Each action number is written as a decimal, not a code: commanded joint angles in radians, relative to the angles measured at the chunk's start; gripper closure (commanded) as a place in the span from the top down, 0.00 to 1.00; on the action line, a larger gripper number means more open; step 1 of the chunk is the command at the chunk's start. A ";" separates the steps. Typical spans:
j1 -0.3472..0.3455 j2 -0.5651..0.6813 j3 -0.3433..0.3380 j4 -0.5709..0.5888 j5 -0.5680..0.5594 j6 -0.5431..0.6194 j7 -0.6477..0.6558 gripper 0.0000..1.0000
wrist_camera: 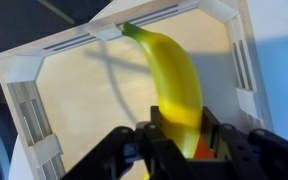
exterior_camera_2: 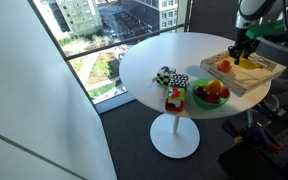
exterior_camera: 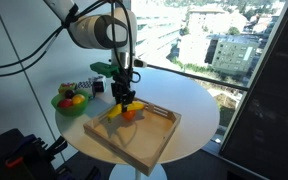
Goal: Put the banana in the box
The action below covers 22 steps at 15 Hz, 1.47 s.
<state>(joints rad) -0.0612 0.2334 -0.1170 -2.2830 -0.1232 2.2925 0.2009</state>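
The yellow banana (wrist_camera: 174,80) lies lengthwise between my fingers in the wrist view, its green tip pointing to the middle of the box's far side. My gripper (wrist_camera: 179,138) is shut on the banana's middle. An orange fruit (wrist_camera: 201,150) shows just under the jaws. In both exterior views my gripper (exterior_camera: 126,98) (exterior_camera_2: 242,52) hangs low over the light wooden box (exterior_camera: 146,142) (exterior_camera_2: 271,74), with the banana (exterior_camera: 114,112) (exterior_camera_2: 247,62) in its jaws. I cannot tell whether the banana touches the floor.
A green bowl of mixed fruit (exterior_camera: 69,100) (exterior_camera_2: 210,95) stands beside the box on the round white table (exterior_camera: 199,110) (exterior_camera_2: 154,60). Small toys (exterior_camera: 84,88) (exterior_camera_2: 170,78) lie past the bowl. A large window runs along the table's side.
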 commanded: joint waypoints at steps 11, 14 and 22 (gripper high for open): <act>-0.022 0.050 0.006 -0.057 0.078 0.194 -0.100 0.68; -0.018 0.057 0.005 -0.057 0.081 0.196 -0.109 0.79; -0.011 0.022 0.004 -0.056 0.074 0.173 -0.107 1.00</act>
<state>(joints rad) -0.0644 0.2903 -0.1198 -2.3325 -0.0623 2.4743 0.1160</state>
